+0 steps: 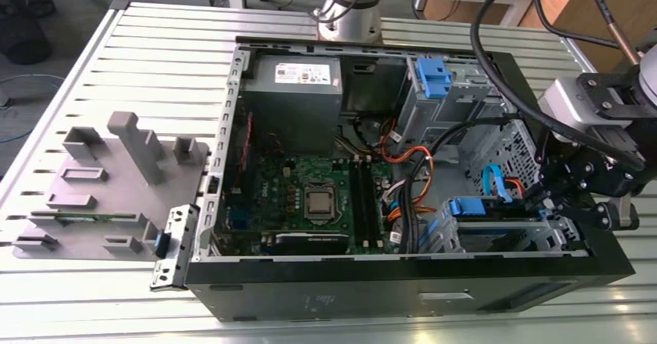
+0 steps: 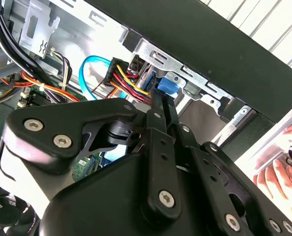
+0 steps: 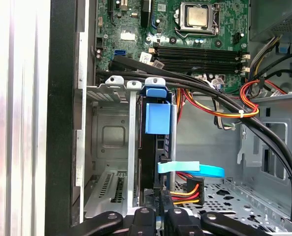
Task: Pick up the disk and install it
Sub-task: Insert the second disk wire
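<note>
In the exterior view, the gripper (image 1: 555,198) hangs over the computer case's (image 1: 411,298) drive cage at the right. In the first wrist view, the disk (image 3: 155,147) sits edge-on in that cage, cabled, seemingly installed. The fingers are nearly shut, not spread.

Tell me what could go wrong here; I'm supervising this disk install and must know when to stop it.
1. The blue cable and power wires lie right beside the disk, close to the hand; they could snag or get pinched.
2. A person's fingers rest beside the case, near the arm; a swing might strike them.
</note>
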`<action>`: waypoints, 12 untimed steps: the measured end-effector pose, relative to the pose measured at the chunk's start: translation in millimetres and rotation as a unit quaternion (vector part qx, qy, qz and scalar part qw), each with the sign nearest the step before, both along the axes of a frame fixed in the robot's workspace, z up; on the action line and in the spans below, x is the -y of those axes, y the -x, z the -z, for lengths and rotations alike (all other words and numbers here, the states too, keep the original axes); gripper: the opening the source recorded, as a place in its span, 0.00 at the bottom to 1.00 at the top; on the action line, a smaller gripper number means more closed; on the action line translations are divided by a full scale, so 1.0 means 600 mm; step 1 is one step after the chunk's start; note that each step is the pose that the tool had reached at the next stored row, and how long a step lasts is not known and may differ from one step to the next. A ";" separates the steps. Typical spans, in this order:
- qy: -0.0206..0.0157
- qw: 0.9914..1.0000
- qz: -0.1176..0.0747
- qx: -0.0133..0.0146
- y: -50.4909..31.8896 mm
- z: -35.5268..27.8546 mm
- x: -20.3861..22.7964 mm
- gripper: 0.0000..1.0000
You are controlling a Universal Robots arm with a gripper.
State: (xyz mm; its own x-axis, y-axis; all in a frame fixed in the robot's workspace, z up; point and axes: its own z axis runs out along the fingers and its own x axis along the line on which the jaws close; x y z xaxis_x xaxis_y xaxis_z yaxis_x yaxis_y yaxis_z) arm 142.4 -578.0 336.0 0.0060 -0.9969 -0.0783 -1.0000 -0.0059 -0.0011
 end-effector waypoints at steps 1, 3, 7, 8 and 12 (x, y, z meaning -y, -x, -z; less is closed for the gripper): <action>0.000 1.000 0.000 0.000 0.000 0.000 0.0000 0.16; 0.000 1.000 0.000 0.000 0.000 0.000 0.0000 0.16; 0.000 1.000 0.000 0.000 0.000 0.000 0.0000 0.16; 0.000 1.000 0.000 0.000 0.000 0.000 0.0000 0.16; 0.000 1.000 0.000 0.000 0.004 0.000 -0.0020 0.16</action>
